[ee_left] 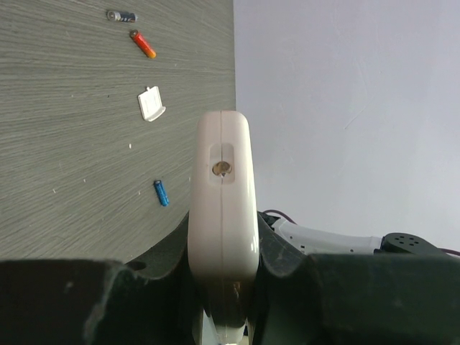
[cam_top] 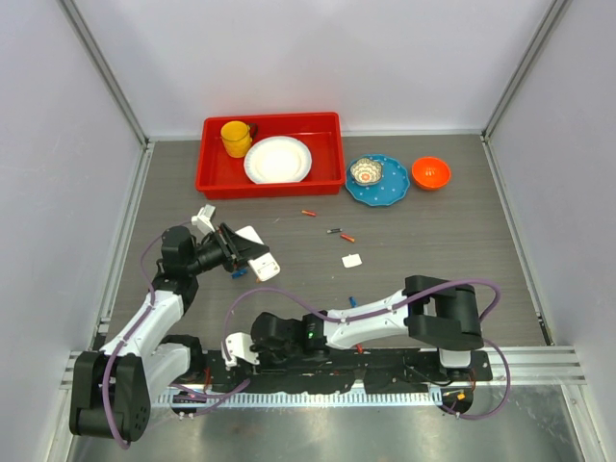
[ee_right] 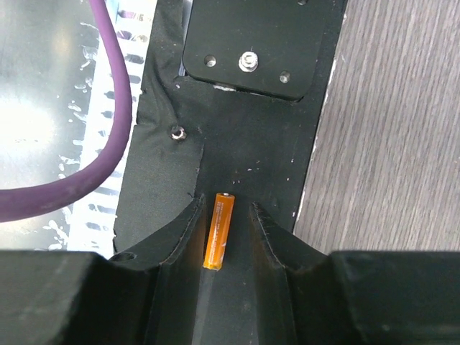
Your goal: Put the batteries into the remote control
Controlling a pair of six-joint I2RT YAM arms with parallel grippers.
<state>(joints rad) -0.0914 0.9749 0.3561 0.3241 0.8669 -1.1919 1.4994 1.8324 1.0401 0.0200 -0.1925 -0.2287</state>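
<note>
Left fingers (ee_left: 223, 250) are shut tight on the small flat white plastic remote control (ee_left: 223, 194). I see it edge-on, with a recessed metal contact facing the wrist camera. It looks lifted clear of the grey wood-grain surface (cam_top: 433, 250), in the left half, about midway between the near and far edges.

Loose on the surface to its right, nearest first, are a slim blue battery (ee_left: 162, 192), a small white rectangular plastic piece (ee_left: 151, 104) that is likely the compartment cover, an orange-red battery (ee_left: 142, 43) and a dark battery (ee_left: 121, 16).

Right fingers (ee_right: 226, 205) are part open and straddle the orange cylindrical battery (ee_right: 218, 231). I see a sliver of gap on its right side, so I call it not clamped yet. It lies not on the wood but on the black mounting plate (ee_right: 244, 136) at the near edge, down by the arm bases.

Key relation: the battery's long axis runs parallel to the right fingers, pointing straight out from the wrist, centred between them. The right arm is clearly the nearer one. My judgement is that the fingers only need to squeeze sideways, no rotation. The remote sits toward the far edge from there, so a lift and carry away from the near edge comes next.
</note>
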